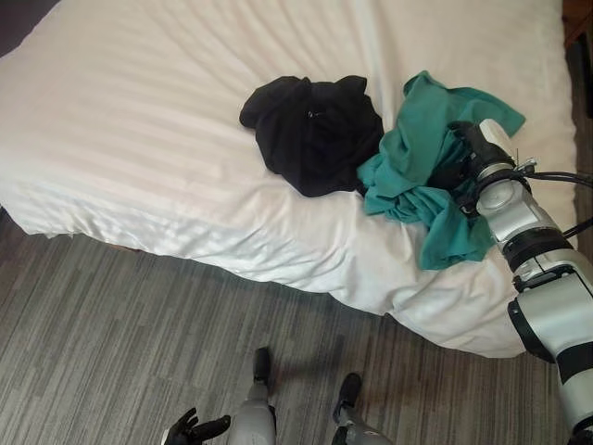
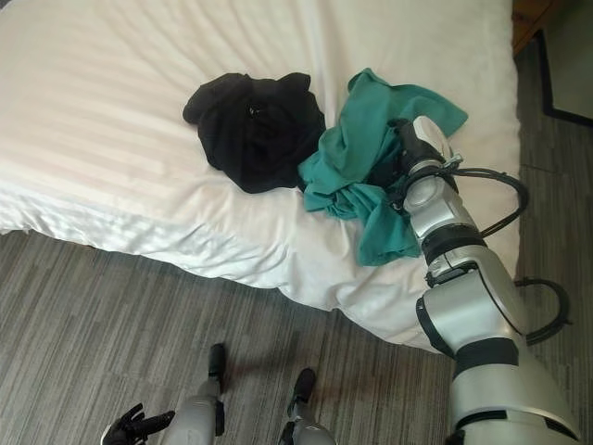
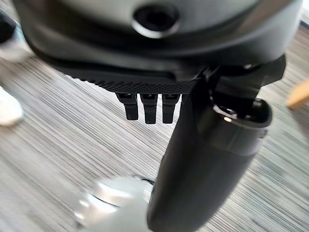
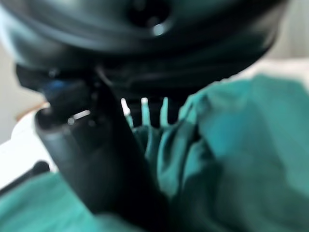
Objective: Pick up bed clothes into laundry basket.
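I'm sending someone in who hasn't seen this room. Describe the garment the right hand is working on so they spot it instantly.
Find the white bed and look at its near right corner, where two crumpled garments lie touching. Take the teal garment, the right-hand one of the pair, with one end draped over the mattress edge. The right hand is buried in its folds, and its colour separates it from the black garment beside it.

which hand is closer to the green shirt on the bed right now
Right. The right hand is buried in the folds of the green shirt on the bed; the left hand hangs low over the floor, well away from it.
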### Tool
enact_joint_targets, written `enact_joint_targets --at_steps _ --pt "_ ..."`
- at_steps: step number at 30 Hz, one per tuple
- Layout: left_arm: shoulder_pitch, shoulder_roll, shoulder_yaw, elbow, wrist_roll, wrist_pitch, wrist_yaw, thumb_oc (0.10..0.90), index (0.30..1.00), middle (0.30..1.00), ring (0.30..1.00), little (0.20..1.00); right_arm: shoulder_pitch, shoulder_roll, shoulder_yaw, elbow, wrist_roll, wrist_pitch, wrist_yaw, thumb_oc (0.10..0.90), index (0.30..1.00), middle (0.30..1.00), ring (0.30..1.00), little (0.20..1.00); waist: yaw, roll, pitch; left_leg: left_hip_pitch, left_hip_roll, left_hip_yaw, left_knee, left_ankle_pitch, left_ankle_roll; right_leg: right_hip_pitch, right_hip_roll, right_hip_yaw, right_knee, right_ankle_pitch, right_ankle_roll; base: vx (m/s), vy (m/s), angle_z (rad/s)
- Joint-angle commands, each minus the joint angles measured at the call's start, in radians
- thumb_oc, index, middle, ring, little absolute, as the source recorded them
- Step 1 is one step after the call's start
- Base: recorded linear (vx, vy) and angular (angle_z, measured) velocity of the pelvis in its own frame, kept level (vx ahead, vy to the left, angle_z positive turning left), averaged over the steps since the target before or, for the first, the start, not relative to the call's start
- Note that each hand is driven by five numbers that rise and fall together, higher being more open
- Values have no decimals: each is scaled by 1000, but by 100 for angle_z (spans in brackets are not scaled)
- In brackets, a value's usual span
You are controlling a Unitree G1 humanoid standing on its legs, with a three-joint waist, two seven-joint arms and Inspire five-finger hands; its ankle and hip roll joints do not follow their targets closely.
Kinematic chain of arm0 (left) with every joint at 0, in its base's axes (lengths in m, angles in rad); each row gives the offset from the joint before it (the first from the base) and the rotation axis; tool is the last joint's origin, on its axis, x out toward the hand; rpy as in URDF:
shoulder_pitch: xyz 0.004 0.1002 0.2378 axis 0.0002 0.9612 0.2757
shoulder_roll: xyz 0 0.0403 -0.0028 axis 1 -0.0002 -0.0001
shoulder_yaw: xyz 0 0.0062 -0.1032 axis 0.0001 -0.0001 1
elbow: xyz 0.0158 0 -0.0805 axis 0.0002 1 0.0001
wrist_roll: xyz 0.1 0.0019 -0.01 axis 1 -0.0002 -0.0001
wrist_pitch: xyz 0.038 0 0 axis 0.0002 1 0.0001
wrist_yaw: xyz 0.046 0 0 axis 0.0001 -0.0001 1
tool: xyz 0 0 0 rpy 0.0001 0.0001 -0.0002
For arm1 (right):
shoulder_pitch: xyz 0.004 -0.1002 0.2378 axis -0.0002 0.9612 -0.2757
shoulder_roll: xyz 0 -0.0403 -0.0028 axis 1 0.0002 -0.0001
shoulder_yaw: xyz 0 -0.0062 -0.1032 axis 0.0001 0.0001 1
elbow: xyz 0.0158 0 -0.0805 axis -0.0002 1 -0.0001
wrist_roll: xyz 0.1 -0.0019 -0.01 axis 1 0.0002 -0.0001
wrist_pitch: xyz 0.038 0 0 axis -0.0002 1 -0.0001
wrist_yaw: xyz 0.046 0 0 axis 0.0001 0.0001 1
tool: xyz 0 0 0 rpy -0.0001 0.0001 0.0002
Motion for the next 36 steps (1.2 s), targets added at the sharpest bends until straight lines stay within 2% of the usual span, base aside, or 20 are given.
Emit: enact_joint_targets --at_steps 1,5,6,7,8,12,16,18,19,20,23,27,28,31,32,34,35,36 --pt "-39 58 -48 4 -22 -43 0 800 900 900 900 900 -236 -14 49 55 -21 -53 -34 800 900 900 900 900 29 -53 20 -6 -1 -30 -4 -5 -62 -4 -75 -14 4 45 115 -31 -13 8" --pt "-44 48 -76 4 -16 -41 -7 800 900 900 900 900 -209 0 22 89 0 -53 -27 800 900 900 900 900 48 -32 29 -31 -10 -47 -4 4 -66 -17 -78 -30 4 47 116 -25 4 16" --pt "-46 47 -80 3 -13 -41 -8 800 900 900 900 900 -203 1 18 97 4 -51 -23 626 639 639 639 639 51 -29 28 -35 -10 -49 -4 5 -67 -18 -80 -33 4 47 116 -19 3 16" --pt "-49 44 -86 0 -10 -42 -10 800 900 900 900 900 -195 4 18 107 5 -50 -16 433 349 349 349 349 56 -26 30 -39 -10 -50 -4 7 -68 -19 -81 -38 4 46 117 -10 1 15" --pt "-50 44 -91 1 -9 -42 -11 800 900 900 900 900 -190 5 18 113 5 -49 -11 400 300 300 300 300 58 -24 29 -42 -12 -52 -4 8 -69 -20 -81 -41 4 46 117 -13 11 10" --pt "-56 43 -93 6 -4 -42 -8 800 900 900 900 900 -193 1 21 110 1 -47 -11 400 300 300 300 300 57 -24 27 -38 -12 -52 -4 8 -70 -14 -84 -46 4 45 118 1 19 3" --pt "-57 45 -79 19 9 -35 0 800 900 900 900 900 -218 -33 36 58 9 -55 -31 400 300 300 300 300 43 -39 17 -5 -12 -44 -4 -3 -66 16 -87 -43 4 40 118 29 36 -1" --pt "-51 51 -51 23 19 -32 5 800 900 900 900 900 -237 -108 44 -53 31 -63 -56 400 300 300 300 300 22 -62 5 31 -12 -35 -4 -19 -61 43 -90 -38 4 39 120 37 29 2" --pt "-51 51 -51 23 19 -32 5 800 900 900 900 900 -237 -108 44 -53 31 -63 -56 400 300 300 300 300 21 -62 4 30 -12 -35 -4 -18 -60 43 -90 -38 4 39 120 45 43 0" --pt "-47 58 -28 27 23 -29 9 800 900 900 900 900 -248 -179 39 -151 64 -74 -77 400 300 300 300 300 4 -79 -7 51 -12 -29 -4 -28 -58 60 -93 -35 4 38 123 55 32 -2" --pt "-38 64 5 31 28 -25 14 800 900 900 900 900 -226 -293 0 -314 128 -98 -119 400 300 300 300 300 -27 -101 -26 80 -13 -20 -4 -43 -52 81 -95 -30 4 37 126 44 52 0" --pt "-18 78 44 44 54 -16 22 800 900 900 900 900 -126 -452 -113 -453 224 -141 -164 400 300 300 300 300 -62 -126 -52 126 -18 -1 -4 -67 -41 111 -98 -16 4 32 131 51 53 -2" --pt "-9 82 69 52 66 -12 26 800 900 900 900 900 -82 -532 -156 -502 230 -152 -185 400 300 300 300 300 -83 -130 -66 144 -20 6 -4 -77 -38 123 -99 -12 4 30 134 47 48 -8" --pt "-5 89 74 53 74 -10 28 800 900 900 900 900 -22 -568 -209 -536 221 -156 -199 400 300 300 300 300 -86 -138 -68 153 -21 9 -4 -82 -37 129 -100 -10 4 30 136 18 35 -14" --pt "3 86 114 61 75 -9 35 800 900 900 900 900 84 -633 -312 -592 217 -168 -236 400 300 300 300 300 -109 -138 -79 169 -20 22 -4 -93 -35 135 -104 -7 4 32 142 28 51 -17" --pt "15 78 171 64 56 -6 48 800 900 900 900 900 248 -665 -470 -637 228 -176 -276 400 300 300 300 300 -138 -129 -91 186 -24 35 -4 -102 -30 139 -106 3 4 35 147 51 61 -12" --pt "19 80 192 63 54 -6 53 800 900 900 900 900 352 -660 -565 -667 227 -179 -289 400 300 300 300 300 -146 -127 -94 191 -26 37 -4 -107 -27 141 -107 7 4 37 147 63 53 -18" --pt "31 85 215 54 61 -9 61 800 900 900 900 900 514 -638 -706 -708 216 -176 -291 400 300 300 300 300 -160 -122 -100 197 -28 39 -4 -113 -24 145 -110 7 4 36 150 39 32 -29"
